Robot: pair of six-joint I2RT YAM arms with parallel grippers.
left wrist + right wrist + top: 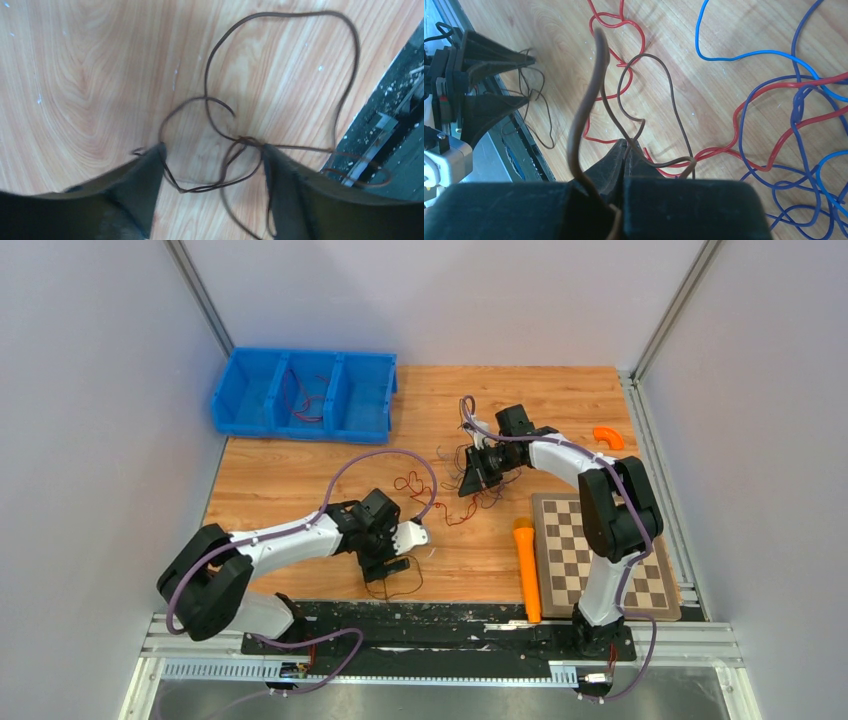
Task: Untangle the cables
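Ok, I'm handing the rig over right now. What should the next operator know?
Left gripper: open, its fingers straddle a loose brown cable near the table's front edge, not gripped.
Right gripper: shut on a brown strand at the tangle.
Red cable and blue cables lie intertwined there.
Done: one red wire lies in the blue bin, middle compartment.
Left to do: free the brown strand, then part the red and blue.

no readable text, labels, brands, numbers or signs in any view
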